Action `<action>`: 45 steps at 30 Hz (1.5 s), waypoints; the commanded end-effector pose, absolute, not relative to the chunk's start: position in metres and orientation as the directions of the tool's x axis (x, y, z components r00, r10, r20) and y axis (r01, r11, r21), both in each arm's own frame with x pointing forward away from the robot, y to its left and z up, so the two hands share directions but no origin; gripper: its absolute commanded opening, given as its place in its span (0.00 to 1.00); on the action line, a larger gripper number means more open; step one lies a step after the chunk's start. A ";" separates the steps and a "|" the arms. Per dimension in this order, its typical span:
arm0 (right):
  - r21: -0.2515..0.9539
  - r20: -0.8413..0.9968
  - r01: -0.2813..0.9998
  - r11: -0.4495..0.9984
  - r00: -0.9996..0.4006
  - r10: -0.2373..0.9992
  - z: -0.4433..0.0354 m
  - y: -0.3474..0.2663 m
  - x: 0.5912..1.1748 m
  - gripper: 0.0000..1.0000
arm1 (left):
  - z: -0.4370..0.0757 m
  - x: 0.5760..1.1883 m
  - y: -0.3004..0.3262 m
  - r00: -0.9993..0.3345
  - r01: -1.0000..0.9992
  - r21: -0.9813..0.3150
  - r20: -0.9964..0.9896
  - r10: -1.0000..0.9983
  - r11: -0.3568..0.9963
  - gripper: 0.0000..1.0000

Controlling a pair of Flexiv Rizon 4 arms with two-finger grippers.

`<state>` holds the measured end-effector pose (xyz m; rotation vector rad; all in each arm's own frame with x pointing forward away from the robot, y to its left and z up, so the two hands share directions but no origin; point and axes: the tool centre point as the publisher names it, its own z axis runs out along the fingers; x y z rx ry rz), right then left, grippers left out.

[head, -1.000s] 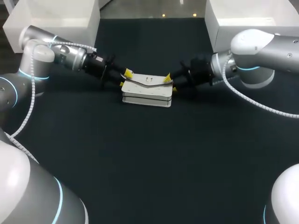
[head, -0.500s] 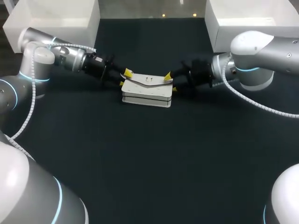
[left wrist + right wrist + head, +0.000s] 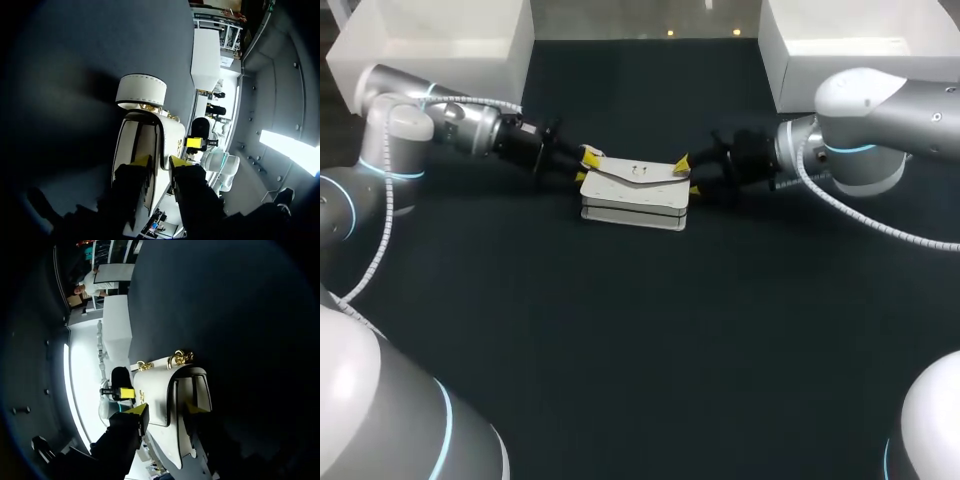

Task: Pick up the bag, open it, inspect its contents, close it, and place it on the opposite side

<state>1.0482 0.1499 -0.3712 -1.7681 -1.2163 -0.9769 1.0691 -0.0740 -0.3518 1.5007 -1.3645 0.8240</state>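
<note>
- White bin (image 3: 450, 62) stands behind the bag (image 3: 634, 195), well off to its left.
- Left arm (image 3: 450, 120) comes in from the left of the bag, its wrist pointing at the bag's left end.
- Left gripper (image 3: 586, 168) is at the bag's left end. Its fingers (image 3: 142, 162) are narrow and closed on the left edge of the flap (image 3: 172, 135), one yellow tip on the flap's outer face and the other in the dark opening beneath it.
- White and flat, the bag lies on the black table (image 3: 640, 350). Its flap is on top, and the wrist views show a dark gap between flap and body. A gold chain (image 3: 180, 358) lies against the bag on the side away from the robot.
- Right gripper (image 3: 687, 176) is at the bag's right end, level with the flap's right corner. Flap and dark opening both lie in front of it, and I cannot tell whether it grips the bag.
- Right arm (image 3: 860, 130) comes in from the right of the bag, its wrist pointing at the bag's right end.
- A second white bin (image 3: 790, 70) stands behind the bag, well off to its right.
</note>
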 end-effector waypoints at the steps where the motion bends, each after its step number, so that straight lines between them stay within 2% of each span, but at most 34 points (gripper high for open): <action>1: -0.166 0.897 0.953 -0.252 0.252 0.363 -0.374 0.151 1.051 0.32 | -0.355 1.075 -0.077 0.167 -0.979 0.198 0.915 -0.367 0.050 0.04; 2: -0.166 0.897 0.953 -0.253 0.253 0.362 -0.373 0.151 1.051 0.22 | -0.356 1.075 -0.078 0.170 -0.978 0.202 0.914 -0.370 0.051 0.00; 3: -0.167 0.897 0.953 -0.253 0.253 0.363 -0.373 0.151 1.051 0.05 | -0.357 1.075 -0.078 0.171 -0.978 0.204 0.913 -0.371 0.051 0.00; 4: -0.168 0.897 0.953 -0.253 0.255 0.362 -0.374 0.151 1.051 0.00 | -0.358 1.075 -0.078 0.173 -0.977 0.206 0.912 -0.372 0.051 0.00; 16: -0.168 0.902 0.951 -0.261 0.255 0.350 -0.374 0.148 1.047 0.00 | -0.360 1.068 -0.075 0.170 -0.977 0.206 0.910 -0.378 0.056 0.00; 17: -0.163 0.900 0.951 -0.263 0.252 0.356 -0.372 0.149 1.046 0.00 | -0.358 1.067 -0.074 0.163 -0.979 0.198 0.912 -0.377 0.055 0.10; 18: -0.160 0.900 0.951 -0.263 0.250 0.358 -0.370 0.148 1.045 0.29 | -0.355 1.066 -0.073 0.154 -0.981 0.188 0.913 -0.377 0.055 0.40; 19: -0.153 0.901 0.953 -0.263 0.244 0.360 -0.367 0.148 1.044 0.45 | -0.352 1.064 -0.071 0.144 -0.983 0.177 0.914 -0.379 0.054 0.73; 20: -0.145 0.899 0.953 -0.265 0.238 0.367 -0.364 0.148 1.042 0.54 | -0.349 1.063 -0.070 0.137 -0.984 0.169 0.915 -0.380 0.052 1.00; 22: -0.132 0.897 0.955 -0.266 0.230 0.378 -0.357 0.147 1.039 0.91 | -0.342 1.060 -0.066 0.120 -0.987 0.150 0.915 -0.385 0.050 1.00; 25: -0.110 0.897 0.958 -0.264 0.210 0.390 -0.347 0.144 1.034 0.96 | -0.332 1.055 -0.060 0.099 -0.991 0.128 0.913 -0.397 0.047 1.00; 30: -0.084 0.890 0.964 -0.251 0.186 0.416 -0.336 0.141 1.021 0.84 | -0.321 1.047 -0.044 0.081 -0.994 0.105 0.903 -0.423 0.033 1.00; 34: -0.072 0.871 0.971 -0.227 0.172 0.459 -0.335 0.143 1.008 0.53 | -0.316 1.044 -0.028 0.082 -0.996 0.090 0.883 -0.463 -0.005 1.00; 35: -0.075 0.868 0.972 -0.221 0.173 0.465 -0.336 0.143 1.006 0.49 | -0.315 1.044 -0.024 0.086 -0.996 0.087 0.876 -0.475 -0.021 1.00; 39: -0.093 0.855 0.974 -0.208 0.185 0.484 -0.344 0.144 0.997 0.42 | -0.314 1.045 -0.011 0.105 -0.994 0.090 0.861 -0.498 -0.055 1.00; 45: -0.123 0.842 0.973 -0.195 0.207 0.498 -0.358 0.149 0.993 0.44 | -0.312 1.045 -0.003 0.115 -0.993 0.087 0.849 -0.516 -0.078 1.00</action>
